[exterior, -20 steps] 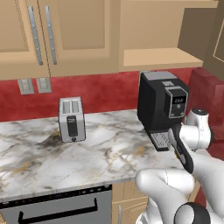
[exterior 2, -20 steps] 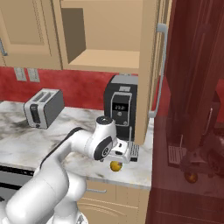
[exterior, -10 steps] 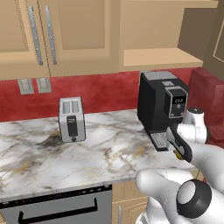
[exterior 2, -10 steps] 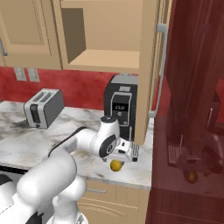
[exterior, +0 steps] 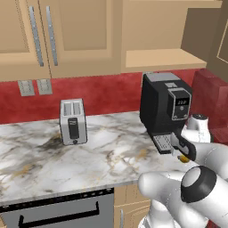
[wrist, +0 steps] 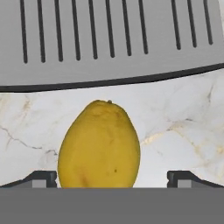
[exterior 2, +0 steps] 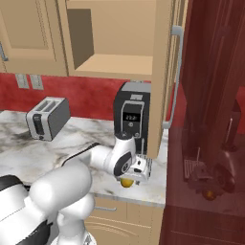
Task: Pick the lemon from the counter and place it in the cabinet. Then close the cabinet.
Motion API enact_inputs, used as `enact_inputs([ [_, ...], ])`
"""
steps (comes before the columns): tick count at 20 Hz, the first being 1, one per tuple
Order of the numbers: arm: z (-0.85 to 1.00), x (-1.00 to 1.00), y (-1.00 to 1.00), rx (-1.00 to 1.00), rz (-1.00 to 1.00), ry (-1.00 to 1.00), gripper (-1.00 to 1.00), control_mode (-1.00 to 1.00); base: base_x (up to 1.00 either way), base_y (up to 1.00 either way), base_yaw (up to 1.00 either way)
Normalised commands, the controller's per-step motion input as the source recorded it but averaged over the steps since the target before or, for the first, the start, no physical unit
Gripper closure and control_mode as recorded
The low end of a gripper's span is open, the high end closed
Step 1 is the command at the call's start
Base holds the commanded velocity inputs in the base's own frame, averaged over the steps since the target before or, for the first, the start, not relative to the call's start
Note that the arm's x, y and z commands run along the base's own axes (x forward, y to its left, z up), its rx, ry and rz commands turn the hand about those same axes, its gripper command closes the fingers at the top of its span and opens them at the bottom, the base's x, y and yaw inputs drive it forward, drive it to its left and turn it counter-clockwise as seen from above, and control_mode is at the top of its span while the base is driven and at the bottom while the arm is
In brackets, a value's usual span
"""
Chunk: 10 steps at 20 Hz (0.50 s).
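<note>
White marble worktop [exterior: 111,142] holds the lemon [wrist: 99,146] beside the coffee machine [exterior: 164,107]; the gripper [wrist: 112,177] sits wide open around it, ready to squeeze.

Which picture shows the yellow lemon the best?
The hand view: the lemon looks big and sits on the counter between the open gripper's fingertips. In the right base view it is a small yellow spot under the hand; in the left base view, just a sliver.
</note>
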Motion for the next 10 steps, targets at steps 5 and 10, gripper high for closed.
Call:
enact_inputs([
  [5, -0.33, 0.07, 0.00, 0.00, 0.00, 0.01, -1.00, -1.00, 0.00, 0.00, 0.00],
  [10, -0.36, 0.07, 0.03, 0.00, 0.00, 0.01, 1.00, -1.00, 0.00, 0.00, 0.00],
])
